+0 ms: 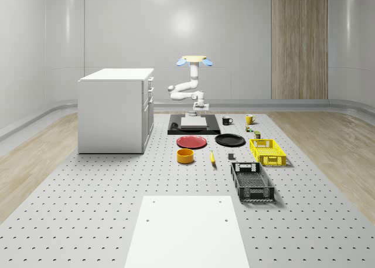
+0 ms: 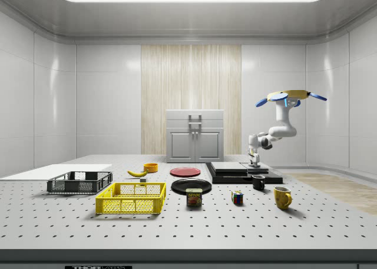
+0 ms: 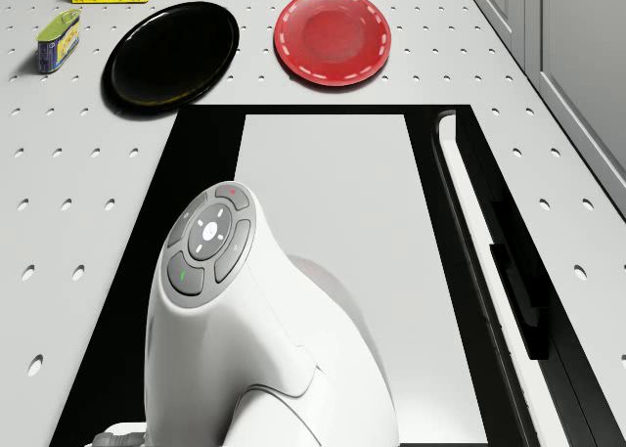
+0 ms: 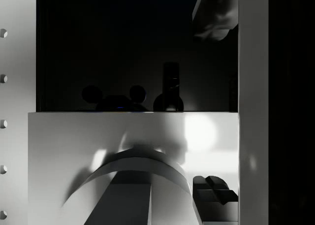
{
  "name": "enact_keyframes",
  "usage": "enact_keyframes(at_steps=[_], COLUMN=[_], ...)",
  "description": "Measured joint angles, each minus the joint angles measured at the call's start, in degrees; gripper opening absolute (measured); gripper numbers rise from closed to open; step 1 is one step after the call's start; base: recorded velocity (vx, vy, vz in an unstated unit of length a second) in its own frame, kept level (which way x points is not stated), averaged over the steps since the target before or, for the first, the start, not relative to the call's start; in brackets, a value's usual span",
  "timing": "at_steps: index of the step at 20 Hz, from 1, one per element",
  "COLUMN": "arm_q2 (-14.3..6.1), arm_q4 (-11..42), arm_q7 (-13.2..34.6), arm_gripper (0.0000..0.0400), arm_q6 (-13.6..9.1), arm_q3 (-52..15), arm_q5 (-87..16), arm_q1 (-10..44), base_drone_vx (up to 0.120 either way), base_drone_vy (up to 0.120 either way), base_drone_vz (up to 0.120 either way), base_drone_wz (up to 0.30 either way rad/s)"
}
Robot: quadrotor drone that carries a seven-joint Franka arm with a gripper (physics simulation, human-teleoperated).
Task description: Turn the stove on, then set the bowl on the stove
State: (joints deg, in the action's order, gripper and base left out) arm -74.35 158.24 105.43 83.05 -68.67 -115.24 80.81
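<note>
The drone (image 1: 194, 60) hovers behind the stove (image 1: 194, 125), its gripper (image 2: 255, 161) low over the stove's far edge; whether it's open or closed, I cannot tell. The orange bowl (image 1: 186, 156) sits on the table, well in front, beside the red plate (image 1: 192, 142). It looks light, rigid and smooth-walled, so pinching the rim seems best.

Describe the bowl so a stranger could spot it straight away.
Start at the big white cabinet standing on the perforated table. In the whole-scene view, just to its right and a little nearer the camera sits the bowl, in front of the red plate. It is the only orange round dish, deep-walled, unlike the flat plates.
</note>
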Motion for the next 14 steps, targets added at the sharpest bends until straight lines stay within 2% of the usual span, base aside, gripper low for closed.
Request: enact_keyframes(at_steps=[3, 11, 14], arm_q2=[-1.08, -3.26, -3.70], arm_q4=[0.37, 0.81, 0.83], arm_q7=[-2.08, -6.29, -6.83], arm_gripper=[0.0400, 0.0400, 0.0400], arm_q6=[0.88, 2.74, 3.13], arm_q3=[0.08, 0.04, -0.01], arm_q5=[0.34, 1.15, 1.34], arm_q1=[-2.47, -7.16, -7.72], base_drone_vx=[0.000, 0.120, 0.067], base_drone_vy=[0.000, 0.000, 0.000], base_drone_vz=[0.000, 0.000, 0.000], base_drone_wz=[0.000, 0.000, 0.000])
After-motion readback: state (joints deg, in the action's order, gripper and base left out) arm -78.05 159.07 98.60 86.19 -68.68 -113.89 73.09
